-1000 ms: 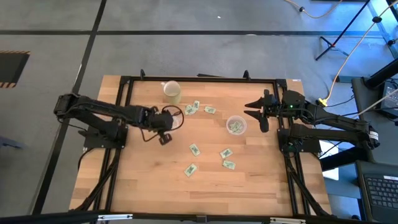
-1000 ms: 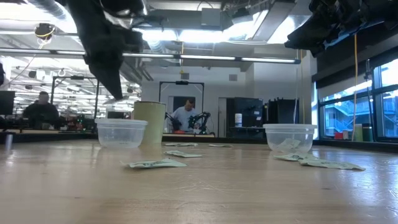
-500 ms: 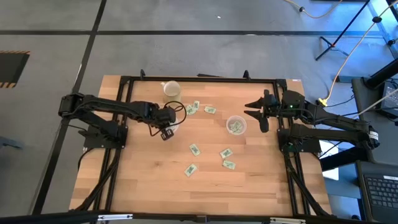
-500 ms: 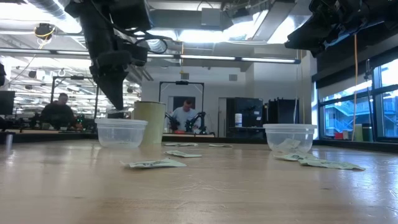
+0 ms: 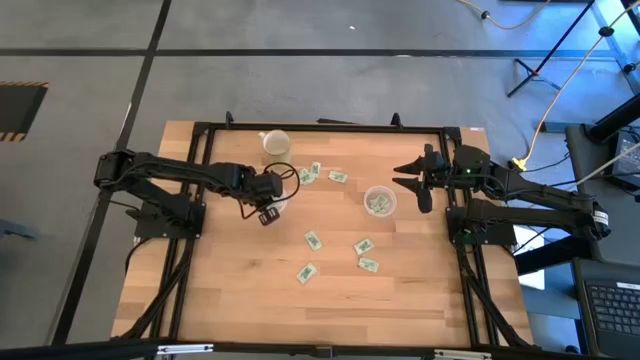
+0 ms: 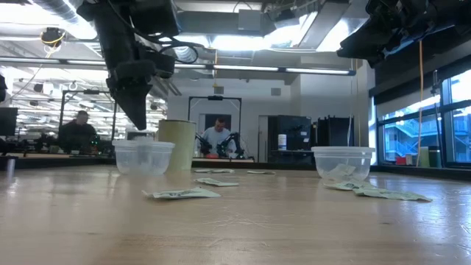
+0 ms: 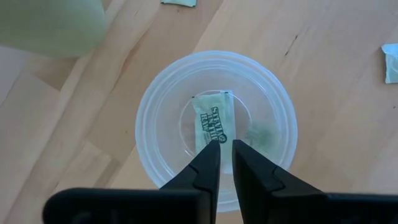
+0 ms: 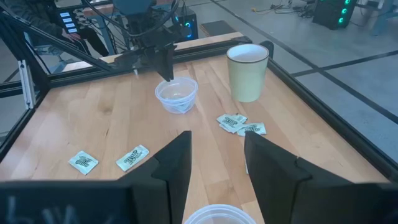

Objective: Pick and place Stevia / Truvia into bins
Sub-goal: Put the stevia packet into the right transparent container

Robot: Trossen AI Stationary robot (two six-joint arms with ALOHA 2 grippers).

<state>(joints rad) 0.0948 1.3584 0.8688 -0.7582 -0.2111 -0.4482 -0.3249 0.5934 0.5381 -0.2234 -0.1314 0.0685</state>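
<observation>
On the table: two bins, seven loose packets.

My table: pale wood planks, smooth, satin finish with visible grain. My bins: thin clear plastic, glossy, faintly frosted at the rim. Stevia packets: matt paper, white with green print, slightly creased. Cream cup: opaque, matt, smooth wall. My left gripper: dark matt plastic fingers, smooth-faced. My right gripper: same dark matt finish. Table frame: black metal bars, dull sheen.
</observation>
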